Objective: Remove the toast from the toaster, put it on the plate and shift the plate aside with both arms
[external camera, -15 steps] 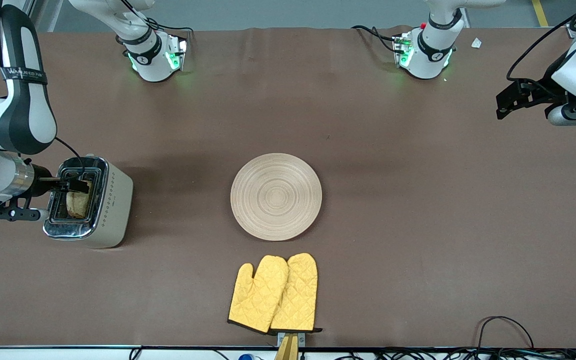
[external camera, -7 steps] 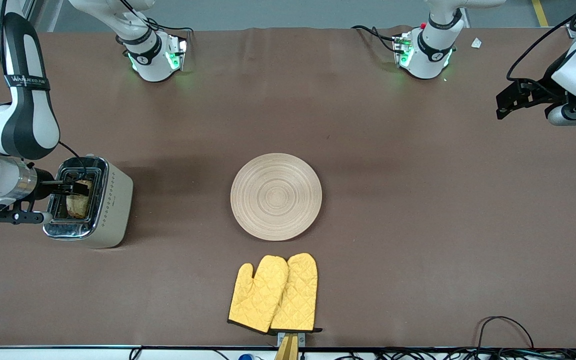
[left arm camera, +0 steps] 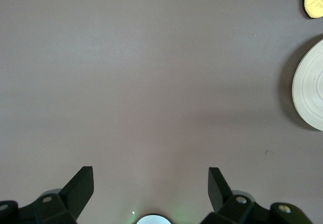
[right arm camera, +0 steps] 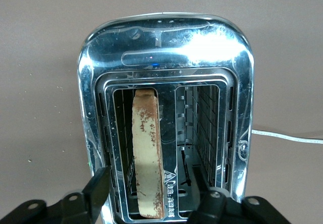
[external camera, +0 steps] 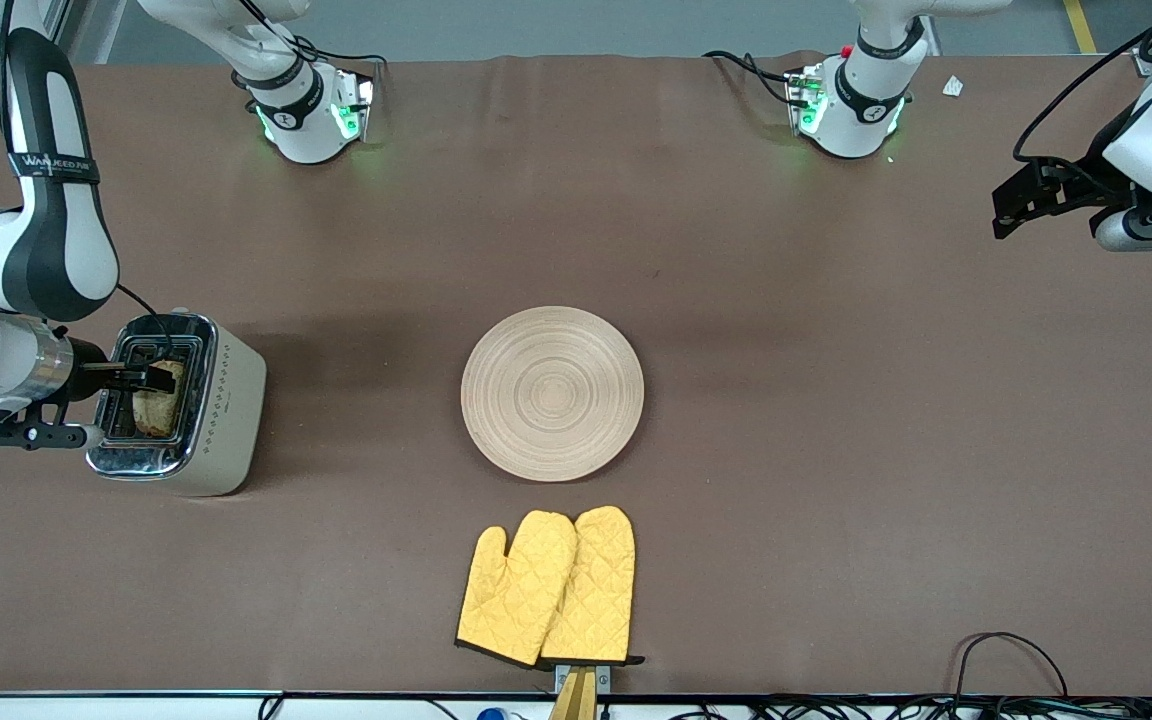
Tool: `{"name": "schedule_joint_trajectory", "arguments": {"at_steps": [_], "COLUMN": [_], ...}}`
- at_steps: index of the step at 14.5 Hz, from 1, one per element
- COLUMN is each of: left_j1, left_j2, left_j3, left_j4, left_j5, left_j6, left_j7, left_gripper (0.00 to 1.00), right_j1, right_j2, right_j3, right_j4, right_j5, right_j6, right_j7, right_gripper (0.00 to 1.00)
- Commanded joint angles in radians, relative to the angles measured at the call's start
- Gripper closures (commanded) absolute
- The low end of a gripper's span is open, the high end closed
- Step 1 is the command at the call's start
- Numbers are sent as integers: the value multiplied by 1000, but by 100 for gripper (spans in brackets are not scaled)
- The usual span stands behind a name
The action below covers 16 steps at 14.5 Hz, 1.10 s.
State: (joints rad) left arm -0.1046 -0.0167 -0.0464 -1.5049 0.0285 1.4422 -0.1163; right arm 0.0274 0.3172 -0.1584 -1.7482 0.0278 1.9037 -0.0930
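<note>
A brown table seen from above. At the middle left of the frame a small chrome-topped toaster (external camera: 179, 403) stands with one slice of toast (external camera: 158, 398) upright in one of its two slots; the neighbouring slot is empty. The right gripper (external camera: 154, 378) is over the toaster's top, its fingers (right arm camera: 96, 191) standing to either side of the slice, not visibly pressed against the bread, so the toast reads as not yet grasped. The step in hand looks like the first one: taking hold of the toast to lift it out. The next move likely calls for the fingers to pinch the slice, then rise straight up so the crust clears the slot's wire guides. A round wooden plate (external camera: 552, 393) lies bare at the centre of the frame, well apart from the toaster, with open table between them. Two yellow oven mitts (external camera: 548, 587) lie below the plate, near the lower edge. The left gripper (left arm camera: 150, 188) waits over bare table at the upper right of the frame, jaws spread wide and empty, with open room toward the plate.
</note>
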Motion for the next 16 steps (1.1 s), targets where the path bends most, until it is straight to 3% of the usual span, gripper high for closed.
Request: {"name": "schedule_joint_trajectory", "arguments": {"at_steps": [1,3,9,16], "left_j1": [-1,-1,-1,-3], "left_j2": [11,11,11,11], "left_j3": [3,3,2,2], "left_j4": [23,23,23,23], "left_j5": [-6,-7,-7,-7], "left_j6": [-3,-3,-3,-3], "left_j7": [20,20,20,18], "left_gripper": [0,0,0,0], "right_j1": [-14,-14,-20,-21], "right_j2": [-1,-1,10,11], "right_j3": [8,8,8,8], "right_j4": [-2,-2,-2,3], "right_j5": [21,21,20,18], "right_j6": [8,8,9,8], "right_j7": [-25,-24,-25,-34], "right_gripper": [49,64,68,80]}}
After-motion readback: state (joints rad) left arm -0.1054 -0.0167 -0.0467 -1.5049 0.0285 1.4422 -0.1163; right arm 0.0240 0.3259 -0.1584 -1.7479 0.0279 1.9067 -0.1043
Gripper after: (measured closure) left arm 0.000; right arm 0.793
